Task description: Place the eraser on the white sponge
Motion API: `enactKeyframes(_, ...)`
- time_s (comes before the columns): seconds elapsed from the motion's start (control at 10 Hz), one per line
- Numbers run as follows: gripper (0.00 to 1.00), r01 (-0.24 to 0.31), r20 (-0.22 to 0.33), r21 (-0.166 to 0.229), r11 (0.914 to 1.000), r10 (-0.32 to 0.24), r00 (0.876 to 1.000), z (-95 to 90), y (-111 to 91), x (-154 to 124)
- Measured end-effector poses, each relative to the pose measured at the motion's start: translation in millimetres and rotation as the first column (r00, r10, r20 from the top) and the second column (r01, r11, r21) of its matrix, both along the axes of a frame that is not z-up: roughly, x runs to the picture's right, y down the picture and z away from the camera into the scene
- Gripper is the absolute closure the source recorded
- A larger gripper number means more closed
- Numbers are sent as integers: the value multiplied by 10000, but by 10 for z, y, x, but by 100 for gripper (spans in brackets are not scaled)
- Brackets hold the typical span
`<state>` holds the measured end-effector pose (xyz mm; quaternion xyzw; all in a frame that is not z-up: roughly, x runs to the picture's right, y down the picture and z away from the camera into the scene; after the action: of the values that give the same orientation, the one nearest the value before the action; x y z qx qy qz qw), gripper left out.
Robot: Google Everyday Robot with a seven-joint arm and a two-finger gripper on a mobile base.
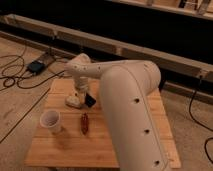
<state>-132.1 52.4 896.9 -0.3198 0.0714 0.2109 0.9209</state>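
Observation:
The eraser [90, 100], a small flat black block, hangs tilted just above the table under my gripper [84, 95], which is shut on its top end. The white sponge [73, 101], a cream pad, lies on the wooden table [65, 150] immediately left of the eraser, partly covered by the gripper. The eraser's lower edge is close beside the sponge's right side; I cannot tell whether they touch. My large white arm [130, 105] sweeps in from the lower right and hides the right half of the table.
A white cup [50, 121] stands at the table's front left. A reddish-brown elongated object [84, 123] lies in front of the eraser. Cables and a small dark box [36, 66] lie on the floor to the left.

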Motion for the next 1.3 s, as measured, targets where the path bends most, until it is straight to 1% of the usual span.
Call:
enactKeyframes(0.4, 100, 584, 684, 102, 9982, -590, 9959, 168, -89, -312)
enactKeyframes(0.8, 100, 993, 1172, 36, 9951, -990, 9882, 245, -91, -555)
enactKeyframes(0.9, 94, 1138, 1283, -7, 9935, -1127, 9853, 260, -74, -607)
enactKeyframes(1.0, 82, 1239, 1377, -69, 9923, -1218, 9830, 273, -55, -650)
enactKeyframes(1.2, 65, 1311, 1494, -152, 9913, -1274, 9805, 281, -43, -698)
enactKeyframes(1.3, 54, 1342, 1578, -177, 9908, -1298, 9789, 285, -45, -732)
